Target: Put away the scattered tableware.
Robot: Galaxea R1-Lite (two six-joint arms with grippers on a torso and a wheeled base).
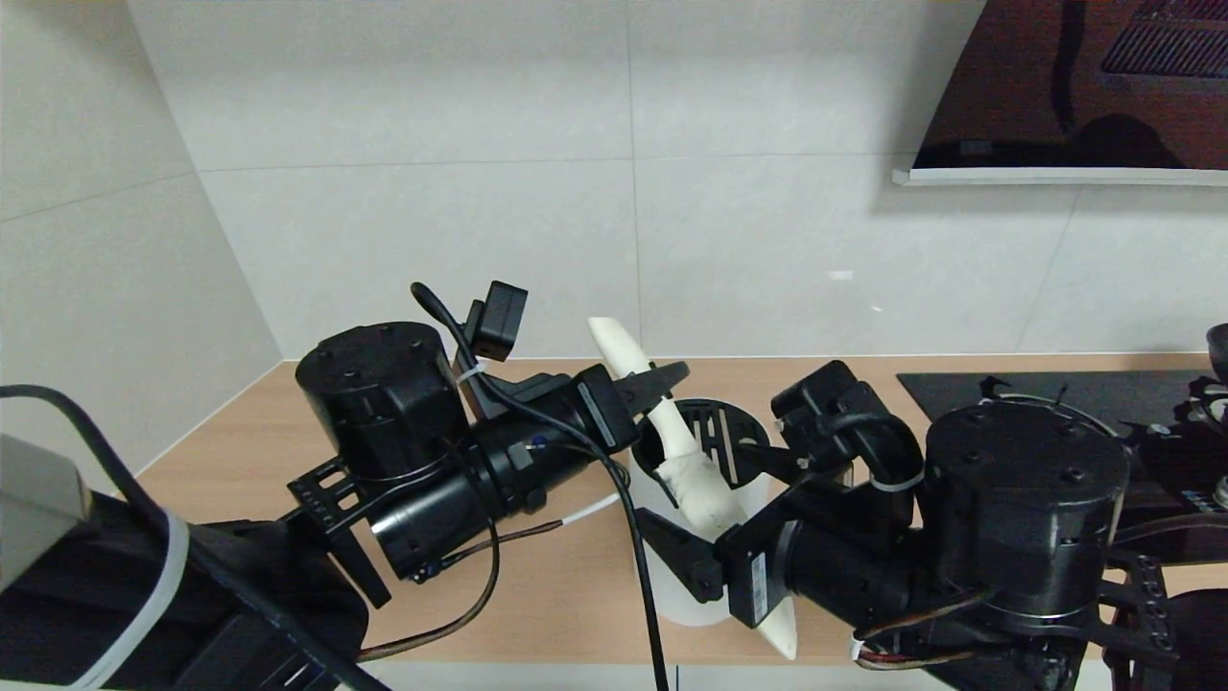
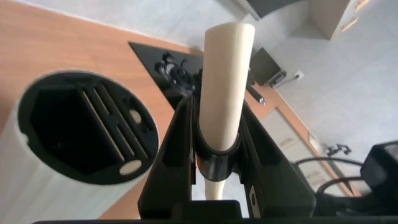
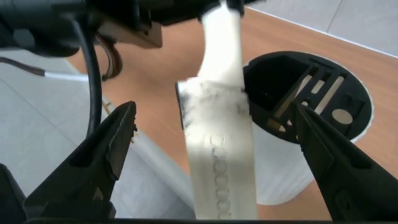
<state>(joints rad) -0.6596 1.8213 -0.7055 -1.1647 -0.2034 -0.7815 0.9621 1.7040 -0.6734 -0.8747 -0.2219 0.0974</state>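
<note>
A long white utensil [image 1: 672, 432] hangs tilted over the mouth of a white cylindrical holder [image 1: 686, 600] with a black slotted insert. My left gripper [image 1: 657, 384] is shut on its narrow handle [image 2: 225, 81], above and beside the holder [image 2: 37, 180]. The wider, scuffed lower part of the utensil [image 3: 217, 143] sits between the spread fingers [image 3: 109, 158] of my right gripper [image 1: 720, 509], which is open and does not touch it. The holder [image 3: 280, 168] stands just behind that part.
The holder stands on a wooden counter [image 1: 537, 576] close to its front edge. A black cooktop [image 1: 998, 389] lies at the right, with a dark range hood [image 1: 1074, 86] above it. Tiled walls close the back and left.
</note>
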